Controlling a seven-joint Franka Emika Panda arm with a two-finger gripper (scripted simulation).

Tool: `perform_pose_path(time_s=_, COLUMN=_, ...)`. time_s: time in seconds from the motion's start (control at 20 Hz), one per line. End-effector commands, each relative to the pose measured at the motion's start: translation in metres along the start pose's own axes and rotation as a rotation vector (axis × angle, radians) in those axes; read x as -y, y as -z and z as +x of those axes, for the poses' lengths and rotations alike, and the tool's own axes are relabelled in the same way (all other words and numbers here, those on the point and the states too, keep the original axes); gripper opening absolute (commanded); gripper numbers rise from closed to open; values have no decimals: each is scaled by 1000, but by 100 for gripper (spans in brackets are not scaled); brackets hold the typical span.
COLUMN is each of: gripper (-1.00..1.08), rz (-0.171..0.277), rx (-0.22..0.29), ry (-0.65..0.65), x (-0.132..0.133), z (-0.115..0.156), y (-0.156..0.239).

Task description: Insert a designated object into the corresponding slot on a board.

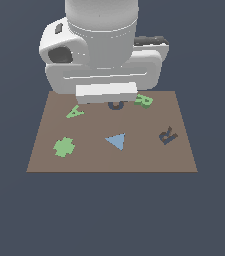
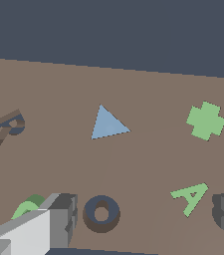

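Note:
The light-green R block (image 1: 144, 100) lies at the board's (image 1: 99, 157) far edge, toward the exterior view's right, partly under the arm. In the wrist view only a corner of the R block (image 2: 26, 207) shows, behind and outside one finger (image 2: 58, 224). My gripper (image 2: 143, 224) is open with its fingers wide apart and holds nothing. The dark O-shaped slot and the green A sit in the span between them. The dark R-shaped slot (image 1: 168, 135) is on the board's right side in the exterior view, also seen as the slot (image 2: 6, 127) in the wrist view.
A dark O-shaped slot (image 2: 101, 213), a green letter A (image 1: 74, 112), a green clover-like cross (image 1: 64, 147) and a blue triangle (image 1: 116, 141) lie on the board. The white arm's hand (image 1: 106, 93) hangs over the board's far edge.

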State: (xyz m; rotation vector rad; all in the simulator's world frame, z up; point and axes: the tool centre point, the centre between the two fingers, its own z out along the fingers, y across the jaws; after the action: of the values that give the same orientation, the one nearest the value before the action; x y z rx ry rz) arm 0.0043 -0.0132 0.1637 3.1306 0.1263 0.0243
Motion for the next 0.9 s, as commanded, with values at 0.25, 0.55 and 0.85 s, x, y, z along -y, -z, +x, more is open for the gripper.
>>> perform_pose_path(time_s=0.25, gripper=100, rz=4, rx=2, ry=218, x=34, z=-4, y=-23)
perform_pose_path(time_s=0.55, gripper=100, rz=9, rx=3, ry=478, x=72, z=-18, y=-50)
perform_pose_path(time_s=0.85, gripper=100, rz=13, rx=5, ry=729, x=104, z=-42, y=-76)
